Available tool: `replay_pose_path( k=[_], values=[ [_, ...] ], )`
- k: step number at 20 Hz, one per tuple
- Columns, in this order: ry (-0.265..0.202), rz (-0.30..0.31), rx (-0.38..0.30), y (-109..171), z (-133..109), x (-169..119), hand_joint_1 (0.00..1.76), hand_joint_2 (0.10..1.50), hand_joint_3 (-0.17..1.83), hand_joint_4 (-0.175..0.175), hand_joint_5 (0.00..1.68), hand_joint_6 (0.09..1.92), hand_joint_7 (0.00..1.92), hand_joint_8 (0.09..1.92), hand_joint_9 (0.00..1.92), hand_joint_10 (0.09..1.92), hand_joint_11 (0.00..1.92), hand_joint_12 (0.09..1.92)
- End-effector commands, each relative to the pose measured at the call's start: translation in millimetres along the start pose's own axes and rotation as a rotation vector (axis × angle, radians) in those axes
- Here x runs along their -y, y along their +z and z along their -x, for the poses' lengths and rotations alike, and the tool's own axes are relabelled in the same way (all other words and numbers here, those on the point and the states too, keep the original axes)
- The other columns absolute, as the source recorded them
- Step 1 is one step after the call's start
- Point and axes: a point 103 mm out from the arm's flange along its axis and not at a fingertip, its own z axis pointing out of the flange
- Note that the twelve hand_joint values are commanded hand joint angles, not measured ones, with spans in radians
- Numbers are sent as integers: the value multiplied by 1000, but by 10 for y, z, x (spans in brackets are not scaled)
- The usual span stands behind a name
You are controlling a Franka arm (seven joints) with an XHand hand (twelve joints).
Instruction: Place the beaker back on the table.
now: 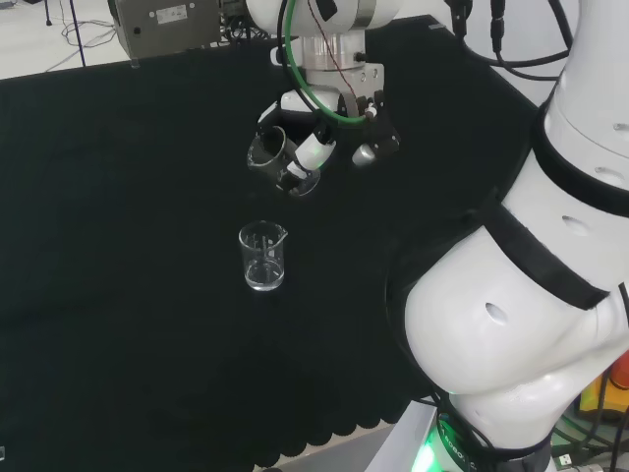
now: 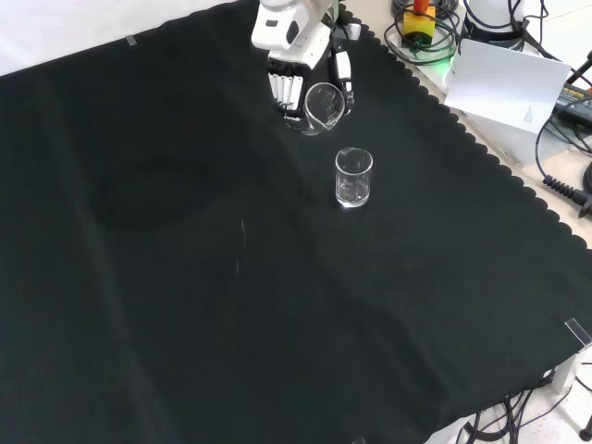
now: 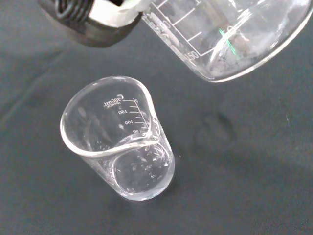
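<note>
My hand [image 1: 316, 147] hangs above the black cloth with its fingers curled round a clear glass beaker [image 1: 272, 152], which it holds tilted in the air. In the front view the held beaker [image 2: 323, 105] sits just under the hand [image 2: 289, 85], its mouth turned toward the camera. A second clear beaker [image 1: 263, 257] stands upright on the cloth a short way below the hand in the head view. The wrist view has this standing beaker [image 3: 120, 142] close by, with the held beaker's rim [image 3: 230, 39] and a fingertip [image 3: 93, 19] above it.
The black cloth [image 2: 185, 277] stretches wide around the standing beaker [image 2: 353, 177]. Its scalloped edge [image 2: 481, 148] runs down the right of the front view, with cables and a white box beyond. The arm's white links [image 1: 531, 246] stand at the right of the head view.
</note>
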Motion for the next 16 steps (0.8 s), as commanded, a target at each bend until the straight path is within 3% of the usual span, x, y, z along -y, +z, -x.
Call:
replay_pose_path(
  k=[1, 7, 16],
  values=[
    [-49, 92, -116, -5, 391, -231, 1267, 1158, -175, -108, 915, 1120, 1200, 823, 1321, 990, 1112, 1012],
    [-38, 173, -185, 50, 652, -395, 1266, 1160, -175, -107, 911, 1127, 1196, 828, 1318, 989, 1107, 1012],
    [-16, 232, -253, 150, 982, -691, 1264, 1162, -175, -100, 912, 1126, 1191, 833, 1306, 983, 1102, 1010]
  ],
)
